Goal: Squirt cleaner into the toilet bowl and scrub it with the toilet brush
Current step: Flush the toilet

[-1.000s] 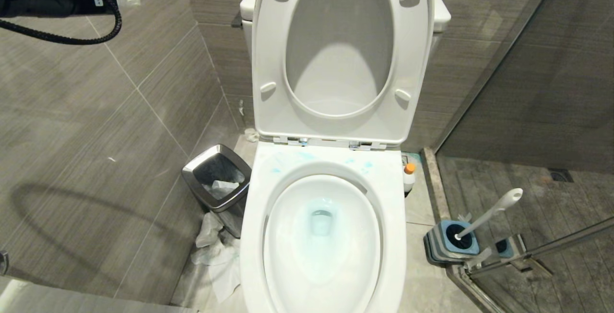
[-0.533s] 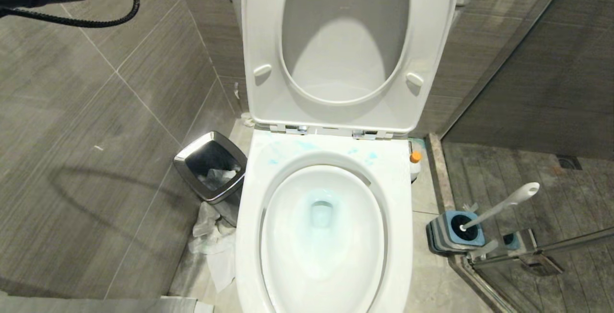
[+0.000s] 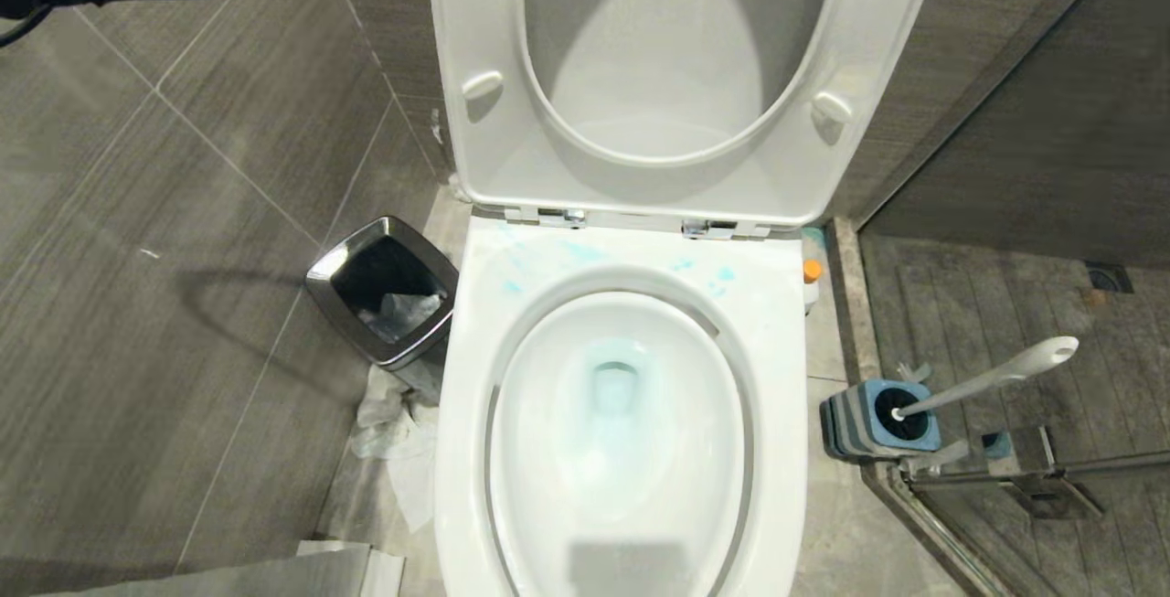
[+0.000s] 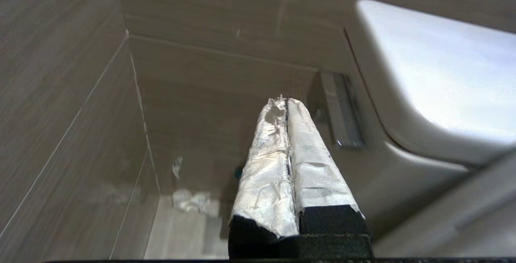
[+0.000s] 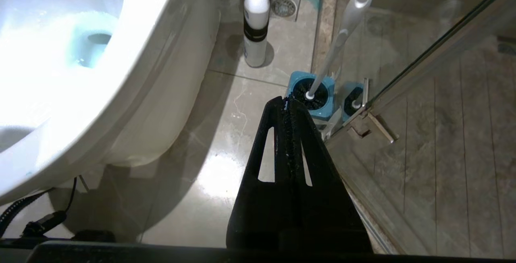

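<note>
Between the earlier head frames and now, our camera has tilted down and closer: the whole scene slid, and nothing in it moved by itself. Our left gripper (image 4: 287,102) is clenched on nothing, raised near the cistern and its chrome flush lever (image 4: 340,114). Our right gripper (image 5: 287,102) is likewise clenched and empty, low over the floor tiles, pointing at the toilet brush (image 5: 342,37) in its blue holder (image 5: 312,94). The cleaner (image 5: 255,21) stands upright on the floor beside the toilet bowl (image 3: 475,451), whose water is tinted turquoise, with blue smears on the rim. We judge flushing is next: press the lever squarely with the fingertips, then release.
</note>
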### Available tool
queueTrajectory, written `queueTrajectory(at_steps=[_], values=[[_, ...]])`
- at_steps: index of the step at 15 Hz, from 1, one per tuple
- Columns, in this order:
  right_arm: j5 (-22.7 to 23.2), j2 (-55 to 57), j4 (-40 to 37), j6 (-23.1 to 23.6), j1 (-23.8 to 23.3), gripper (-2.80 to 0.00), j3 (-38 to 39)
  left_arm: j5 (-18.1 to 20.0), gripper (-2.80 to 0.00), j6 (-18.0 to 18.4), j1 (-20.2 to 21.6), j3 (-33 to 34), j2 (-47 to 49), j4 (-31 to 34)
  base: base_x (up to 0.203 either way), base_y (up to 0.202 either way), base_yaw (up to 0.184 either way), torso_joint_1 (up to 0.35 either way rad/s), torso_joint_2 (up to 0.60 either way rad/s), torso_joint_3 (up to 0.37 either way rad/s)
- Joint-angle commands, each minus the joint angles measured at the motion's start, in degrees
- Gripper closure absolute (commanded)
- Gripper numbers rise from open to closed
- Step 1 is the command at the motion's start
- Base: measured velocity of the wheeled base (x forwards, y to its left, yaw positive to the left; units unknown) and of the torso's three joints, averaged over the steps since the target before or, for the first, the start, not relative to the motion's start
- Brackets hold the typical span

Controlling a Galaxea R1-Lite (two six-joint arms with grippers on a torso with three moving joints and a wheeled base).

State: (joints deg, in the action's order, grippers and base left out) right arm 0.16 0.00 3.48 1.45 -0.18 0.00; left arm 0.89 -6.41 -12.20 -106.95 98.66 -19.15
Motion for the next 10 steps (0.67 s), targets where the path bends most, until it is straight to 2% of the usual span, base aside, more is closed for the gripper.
queueTrajectory(at_steps=[1,6,10], values=[[0.02,0.09,0.03,0.04,0.01,0.00,1.41,-1.24,0.00,-0.09,-0.19,-0.10,1.65,-3.90,0.000,0.000,0.000,0.002,0.00,-0.194],[0.02,0.09,0.03,0.04,0.01,0.00,1.41,-1.41,0.00,-0.21,-0.34,-0.54,2.32,-7.20,0.000,0.000,0.000,0.003,0.00,-0.183],[0.02,0.08,0.03,0.04,0.01,0.00,1.41,-2.53,0.00,-0.27,-2.24,-0.60,1.76,-11.93,0.000,0.000,0.000,0.004,0.00,-0.024]])
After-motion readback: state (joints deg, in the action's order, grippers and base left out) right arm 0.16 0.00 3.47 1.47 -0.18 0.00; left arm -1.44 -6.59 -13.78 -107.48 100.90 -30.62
